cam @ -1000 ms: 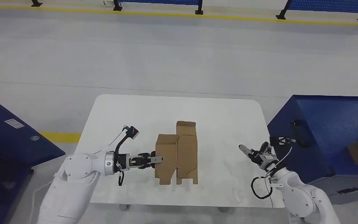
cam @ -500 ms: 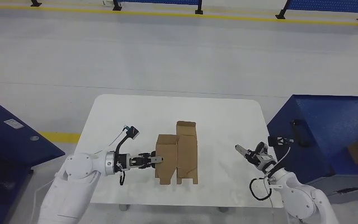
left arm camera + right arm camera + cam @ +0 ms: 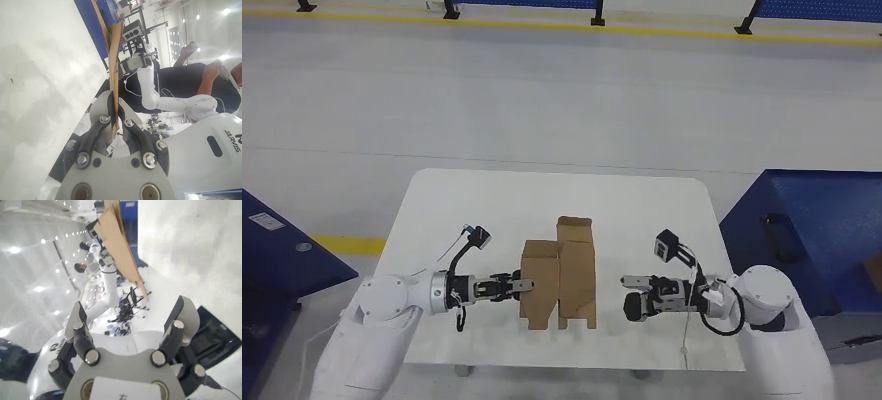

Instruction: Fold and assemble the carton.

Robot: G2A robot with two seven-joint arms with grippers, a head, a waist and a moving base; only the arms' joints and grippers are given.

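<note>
A flat brown carton [image 3: 560,276] is held up above the front middle of the white table [image 3: 632,205], with flaps sticking out at its far and near ends. My left gripper [image 3: 520,286] is shut on the carton's left edge; the left wrist view shows the cardboard [image 3: 114,79] edge-on, pinched between the fingers [image 3: 110,106]. My right gripper [image 3: 628,306] hovers open a short way off the carton's right edge, pointing at it. In the right wrist view its fingers [image 3: 80,313] stand wide apart, the carton [image 3: 121,249] ahead of them and untouched.
Blue bins stand beside the table at the right [image 3: 812,240] and the left [image 3: 282,260]. The table's far half is bare white surface.
My right arm swung in from the table's right front corner toward the carton and turned to point at its right edge. The left gripper and carton stayed put.
</note>
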